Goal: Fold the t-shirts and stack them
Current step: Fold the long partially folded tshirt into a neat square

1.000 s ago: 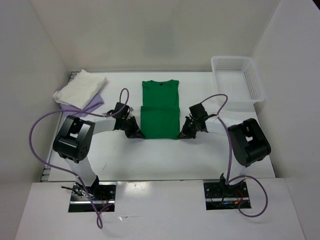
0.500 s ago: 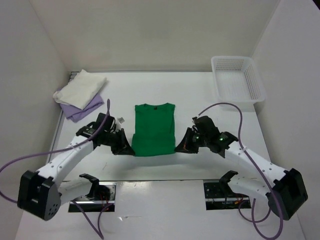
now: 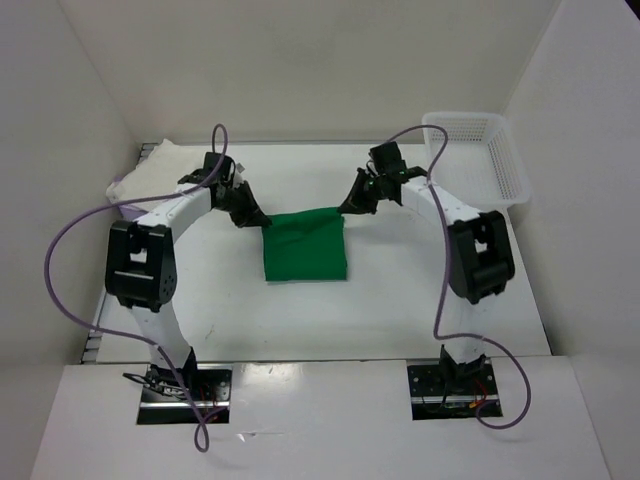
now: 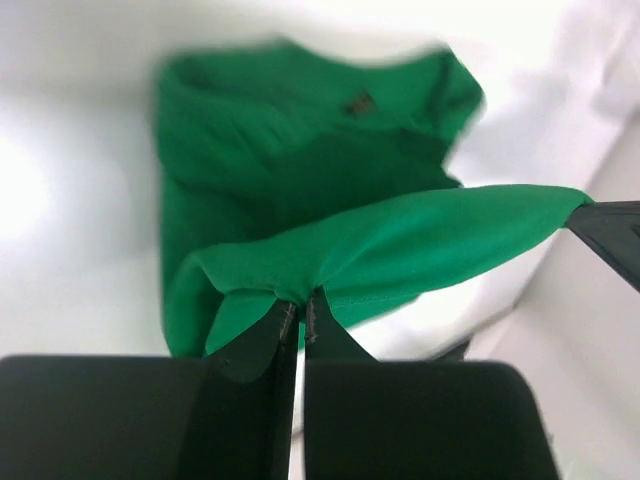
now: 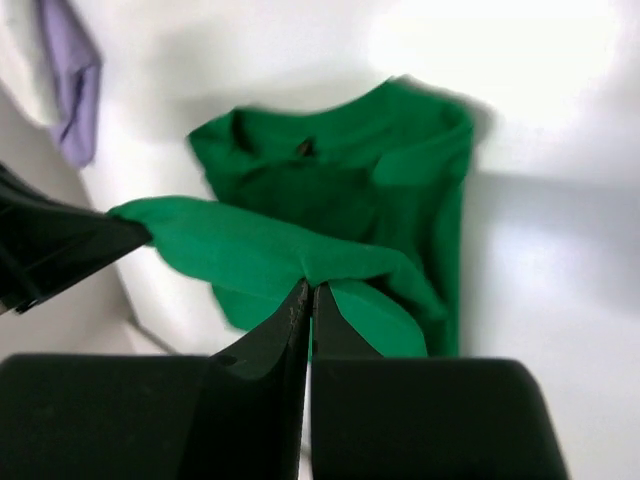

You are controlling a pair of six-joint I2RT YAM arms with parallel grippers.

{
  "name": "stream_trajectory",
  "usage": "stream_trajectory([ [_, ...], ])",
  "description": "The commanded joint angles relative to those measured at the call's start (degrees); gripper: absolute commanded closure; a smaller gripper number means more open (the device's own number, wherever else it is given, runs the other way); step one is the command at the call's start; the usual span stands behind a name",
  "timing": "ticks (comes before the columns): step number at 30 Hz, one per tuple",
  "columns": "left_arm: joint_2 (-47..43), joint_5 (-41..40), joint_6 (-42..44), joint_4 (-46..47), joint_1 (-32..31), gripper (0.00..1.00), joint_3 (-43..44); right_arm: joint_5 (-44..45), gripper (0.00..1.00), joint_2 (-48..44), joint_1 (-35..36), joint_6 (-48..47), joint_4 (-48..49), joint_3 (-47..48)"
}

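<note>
Far-left corner of bench (image 3: 300,320): cream shirt (image 3: 165,168) folded, lying on top of purple shirt (image 3: 126,209). Only a sliver of purple shows at the pile's near side. Left arm (image 3: 180,207) crosses in front of that pile toward bench centre. Left jaws are closed, pinching the left end of a raised fold of the green shirt (image 3: 305,255); left wrist view shows cloth (image 4: 330,250) caught btwn the tips.

Green shirt sits mid-bench. Its lower layer is flat on the surface, w/ collar and a dark label visible in both wrist views (both blurred). Its near edge is lifted and stretched as a band btwn the two arms.

Right jaws are also closed, clamped on the right end of that band; right wrist view shows the green cloth (image 5: 340,200) nipped at the tips. Right arm (image 3: 440,205) comes in from the right edge.

Far-right corner: white mesh basket (image 3: 480,150), well apart from the green shirt.
</note>
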Motion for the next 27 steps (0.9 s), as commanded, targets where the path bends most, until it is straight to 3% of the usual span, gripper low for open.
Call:
stream_trajectory([
  [1,4.58,-2.42,-0.05,3.65,2.31,0.98,5.18,0.62,1.00,9.13,-1.05,-4.17,0.60,8.62],
  [4,10.29,-3.13,-0.76,5.14,3.72,0.89,7.90,0.62,1.00,15.02,-1.05,-4.79,1.13,12.49],
  [5,11.01,-3.13,-1.28,5.76,4.33,0.79,8.52,1.23,1.00,16.09,-1.05,-4.79,1.13,13.55],
  [9,12.94,-1.10,-2.43,7.88,4.87,0.55,11.33,2.64,0.95,18.91,-1.58,-4.08,1.13,17.50],
  [11,11.73,-1.10,-2.43,7.88,4.87,0.51,11.86,1.60,0.82,18.91,-1.58,-4.08,1.13,18.21],
  [12,10.59,-1.89,-2.43,8.48,5.56,0.49,10.91,1.07,0.66,18.30,-1.58,-4.08,1.13,18.21],
  [13,7.88,-2.68,-3.04,9.01,6.35,0.47,10.12,1.06,0.59,17.51,-1.58,-4.08,1.65,18.21],
  [15,4.79,-2.69,-3.05,10.59,6.97,0.47,8.01,2.54,0.48,14.18,-1.05,-4.60,1.65,17.52],
  [18,-1.18,0.12,-3.57,12.88,3.83,0.49,2.48,4.66,0.43,8.92,-0.53,-5.14,1.65,14.72],
  [20,-2.51,2.49,-3.57,14.10,0.93,0.50,-3.03,5.19,0.47,6.62,0.61,-4.53,3.65,11.30],
  [21,-3.13,2.50,-3.57,15.07,-0.57,0.50,-5.43,3.36,0.69,5.91,1.23,-4.52,3.67,10.66],
  [25,-1.91,2.50,-4.10,18.86,-4.18,0.55,-15.01,-2.78,0.99,10.81,5.62,-4.52,3.68,12.40],
  [27,-1.21,2.50,-4.10,19.39,-4.19,0.55,-18.09,-6.22,0.99,14.32,6.77,-3.65,4.20,12.94],
])
